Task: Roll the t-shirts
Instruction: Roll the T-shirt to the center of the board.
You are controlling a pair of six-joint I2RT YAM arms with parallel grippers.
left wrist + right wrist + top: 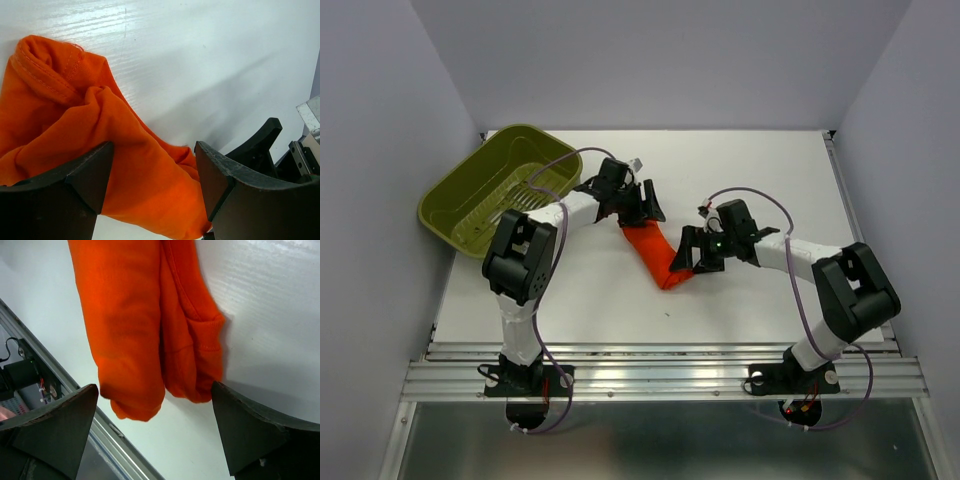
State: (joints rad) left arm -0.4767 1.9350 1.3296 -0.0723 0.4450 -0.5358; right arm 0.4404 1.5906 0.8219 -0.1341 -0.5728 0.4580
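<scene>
Left gripper (638,208) hovers with jaws well apart, straddling the far end of the t-shirt (656,250) with nothing pinched. The shirt lies on the table (770,180) as a long, loose bundle. It looks roughly rolled, with tightening probably left. Right gripper (690,255) gapes wide at the near end, holding nothing.

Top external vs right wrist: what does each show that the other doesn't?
Only top external: the olive-green basket at the far left of the white table, the left arm, and the whole t-shirt, bunched into a strip. Only right wrist: the stitched hem at the t-shirt's end, lying between the right jaws, which stand open and off it. Both: the orange t-shirt on the white table.
</scene>
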